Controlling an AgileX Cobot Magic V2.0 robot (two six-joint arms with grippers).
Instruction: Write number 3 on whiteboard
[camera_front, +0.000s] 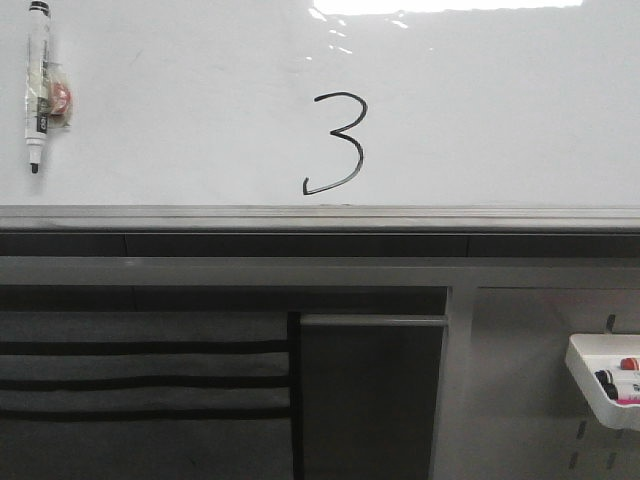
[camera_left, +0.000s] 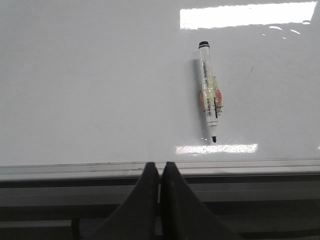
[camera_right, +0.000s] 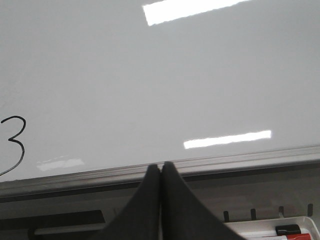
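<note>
- The large glossy white whiteboard (camera_front: 480, 110) fills the upper half of what I can see from the front, with glare along its top edge and a grey metal ledge (camera_front: 320, 217) running along its foot.
- Below the ledge sits a grey perforated panel (camera_front: 540, 400), and hooked to it a small white plastic tray (camera_front: 590, 372) holding a few markers.
- The left end effector (camera_left: 160, 172), dark and wedge-shaped, has its two fingers pressed together on nothing; it hangs just below the ledge, clear of the board.
- The right end effector (camera_right: 160, 172) looks the same: fingers together, empty, below the ledge and off the board.
- A white marker pen with a black cap end and black tip (camera_front: 38, 85) is stuck upright on the board far to the left, tip down, with a wad of tape and something reddish at its middle. It is well apart from the digit.
- The number 3 (camera_front: 337, 143), a thin black hand-drawn line, stands low on the board near the middle, its lower curve ending in a hook just above the ledge.
- To my eye the writing is done. What is left is to keep both arms back from the board so nothing brushes the ink, which may smear if touched.
</note>
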